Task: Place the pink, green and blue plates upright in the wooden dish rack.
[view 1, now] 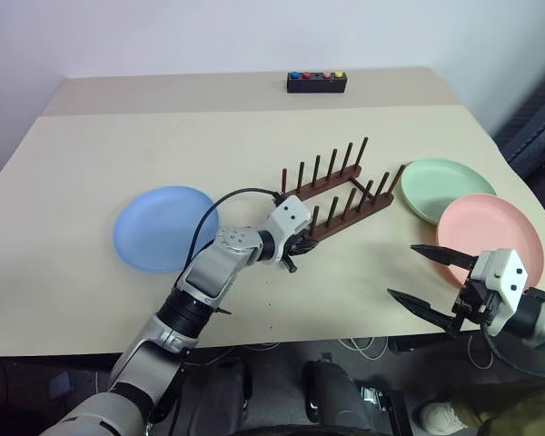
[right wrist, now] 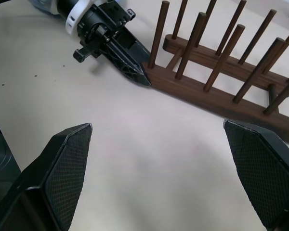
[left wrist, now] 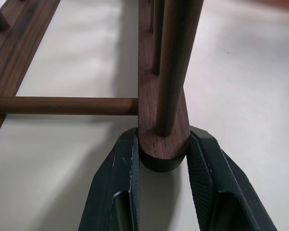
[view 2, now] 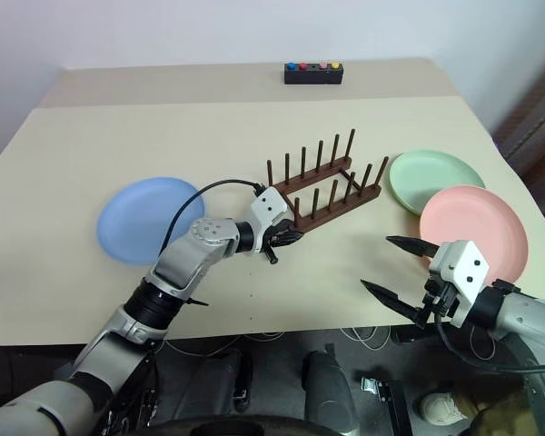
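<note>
1. Your right gripper [view 1: 422, 273] is the nearest thing to you. It hangs over the table's [view 1: 73, 272] front edge with its jaws spread wide and nothing between them. That reads as a ready pose, since the pink plate [view 1: 490, 234] lies flat just behind its fingertips.

2. Next out, your left gripper [view 2: 286, 238] has narrowed onto the near end of the wooden dish rack [view 1: 341, 195]. In the left wrist view the two fingers [left wrist: 118, 183] sit either side of the rounded tip of the front rail, touching or all but touching it. I judge this a pinch to steady or shift the rack, not a plate pick.

3. The rack stands on the table, running away from your left gripper toward the far right, with its two rows of pegs upright and every slot empty. Holding it by the rail end keeps the fingers clear of the peg gaps where plates must go.

4. The blue plate [view 1: 165, 227] lies flat to the left of your left arm, apart from the rack. None of the three plates is racked yet, so the task looks barely begun.

5. The green plate [view 1: 445, 189] lies beyond the pink one, its rim slightly tucked under or against the pink rim, just beside the rack's far end. You would likely lift pink first.

6. Farthest off, a small black box with coloured buttons [view 1: 316, 83] sits near the table's back edge, well apart from both grippers.
</note>
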Available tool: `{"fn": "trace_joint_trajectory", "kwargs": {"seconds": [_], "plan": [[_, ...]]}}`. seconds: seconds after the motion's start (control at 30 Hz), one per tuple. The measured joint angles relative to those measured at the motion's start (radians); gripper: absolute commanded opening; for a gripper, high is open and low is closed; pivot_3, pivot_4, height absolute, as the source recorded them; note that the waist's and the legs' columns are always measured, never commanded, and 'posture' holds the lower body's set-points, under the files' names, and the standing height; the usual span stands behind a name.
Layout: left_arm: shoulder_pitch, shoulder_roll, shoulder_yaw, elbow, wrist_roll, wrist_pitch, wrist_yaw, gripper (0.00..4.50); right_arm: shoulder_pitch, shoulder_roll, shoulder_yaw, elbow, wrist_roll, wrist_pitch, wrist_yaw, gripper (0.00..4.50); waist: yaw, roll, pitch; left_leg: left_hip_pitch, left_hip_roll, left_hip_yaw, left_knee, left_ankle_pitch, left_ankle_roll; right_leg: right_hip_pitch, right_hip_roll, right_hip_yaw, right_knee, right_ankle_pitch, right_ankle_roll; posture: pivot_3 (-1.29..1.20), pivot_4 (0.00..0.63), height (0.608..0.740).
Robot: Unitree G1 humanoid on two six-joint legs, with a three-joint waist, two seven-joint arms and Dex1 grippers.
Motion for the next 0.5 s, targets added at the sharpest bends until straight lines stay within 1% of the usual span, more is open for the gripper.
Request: {"fn": "trace_joint_trajectory", "kwargs": {"seconds": [0.23,0.33,0.4,0.5], "plan": [[-0.029,0.127,0.075,0.07,-0.046,-0.104,-0.194,0.78,0.005,-0.002,-0.036,0.009,0.052,0.073,0.007,4.5,0.004,0.0,0.0,-0.001,0.0,0.0,0.0,0.0,0.0,-0.001,-0.001,0.0,0.0,0.0,0.0,0.0,0.15,0.74],[-0.062,0.165,0.093,0.143,-0.07,-0.196,-0.305,0.78,0.018,-0.003,-0.061,0.008,0.085,0.105,0.021,4.5,0.007,0.0,0.0,-0.003,-0.001,0.0,0.001,0.0,0.0,-0.001,-0.001,-0.001,-0.001,0.0,-0.001,0.0,0.15,0.74],[-0.107,0.191,0.108,0.226,-0.072,-0.293,-0.374,0.78,0.039,-0.004,-0.084,0.004,0.096,0.114,0.031,4.5,0.005,0.0,0.0,-0.003,-0.001,0.0,0.0,0.0,0.0,-0.001,-0.001,-0.001,-0.001,0.0,-0.001,0.0,0.15,0.74],[-0.149,0.205,0.131,0.309,-0.071,-0.406,-0.444,0.78,0.054,-0.004,-0.093,-0.003,0.098,0.124,0.036,4.5,0.003,0.0,0.0,-0.002,-0.001,0.0,0.0,0.0,0.0,-0.001,-0.001,-0.001,-0.001,0.0,0.0,0.0,0.15,0.74]]}}
